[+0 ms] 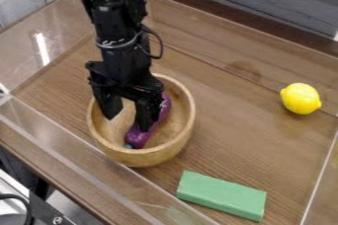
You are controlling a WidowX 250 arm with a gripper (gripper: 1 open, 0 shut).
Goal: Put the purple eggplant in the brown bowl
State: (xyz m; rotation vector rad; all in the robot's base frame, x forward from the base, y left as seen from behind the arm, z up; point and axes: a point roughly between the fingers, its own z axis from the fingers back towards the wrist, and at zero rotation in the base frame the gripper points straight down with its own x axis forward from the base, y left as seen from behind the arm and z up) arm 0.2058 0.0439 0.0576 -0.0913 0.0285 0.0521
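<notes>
The hand (128, 108), black and angular with two straight fingers, points straight down into the brown bowl (176, 136) with its jaws spread apart and nothing between them. One finger stands left of the purple eggplant (148, 119), the other sits close against the eggplant's upper part; whether it touches there is hard to tell. The arm above is a dark, jointed column wrapped with loose black cables.

The purple eggplant lies inside the bowl, a glossy, smooth, elongated shape slanting from upper right down to lower left, leaning on the bowl's inner slope. Its lower end near the bowl's floor looks slightly paler, though the stem cap cannot be made out clearly.

The brown bowl is round and thick-walled, of light wood with faint grain and a matt finish. It stands on a dark wooden worktop (251, 81) with long streaked grain, edged by clear, shiny plastic walls.

A flat green block (222, 195), rectangular and dull, lies near the front, apart from the bowl. A yellow lemon (301, 99), plump with a pointed tip, sits well to the right.
</notes>
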